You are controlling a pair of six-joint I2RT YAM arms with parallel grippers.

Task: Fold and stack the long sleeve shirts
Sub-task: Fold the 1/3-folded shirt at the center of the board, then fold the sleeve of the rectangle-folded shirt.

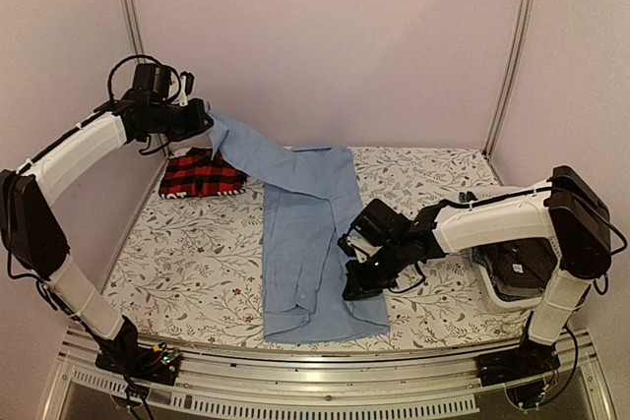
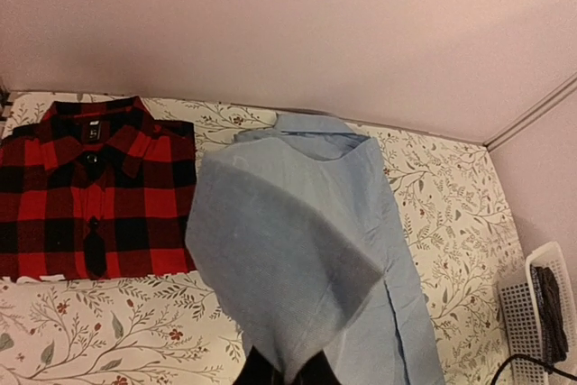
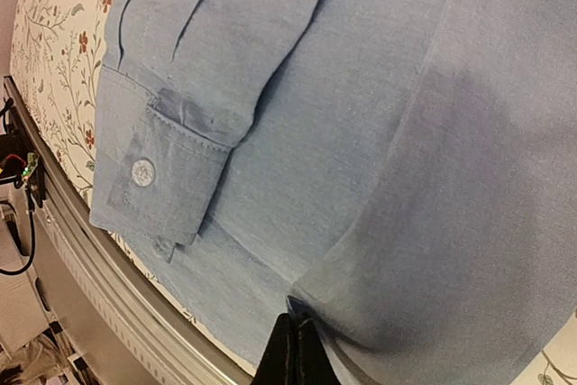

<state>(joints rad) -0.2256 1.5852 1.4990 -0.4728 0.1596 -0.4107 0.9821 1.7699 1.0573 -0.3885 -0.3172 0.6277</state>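
Note:
A plain light blue shirt (image 1: 300, 243) lies lengthwise in the middle of the table, its collar at the back. My left gripper (image 1: 202, 117) is shut on the shirt's upper left part and holds it raised above the table's back left; the cloth (image 2: 288, 259) drapes from the fingers. My right gripper (image 1: 356, 287) is shut on the shirt's right edge near the hem, low on the table; the pinched fold (image 3: 306, 299) shows at the fingertips. A buttoned cuff (image 3: 158, 182) lies folded on the body. A folded red-and-black plaid shirt (image 1: 200, 173) lies at the back left and shows in the left wrist view (image 2: 95, 191).
A white plastic basket (image 1: 517, 277) with dark clothing stands at the right edge, behind my right arm, and shows in the left wrist view (image 2: 536, 308). The floral tablecloth (image 1: 177, 263) covers the table. The metal front rail (image 3: 108, 286) runs just beyond the shirt's hem.

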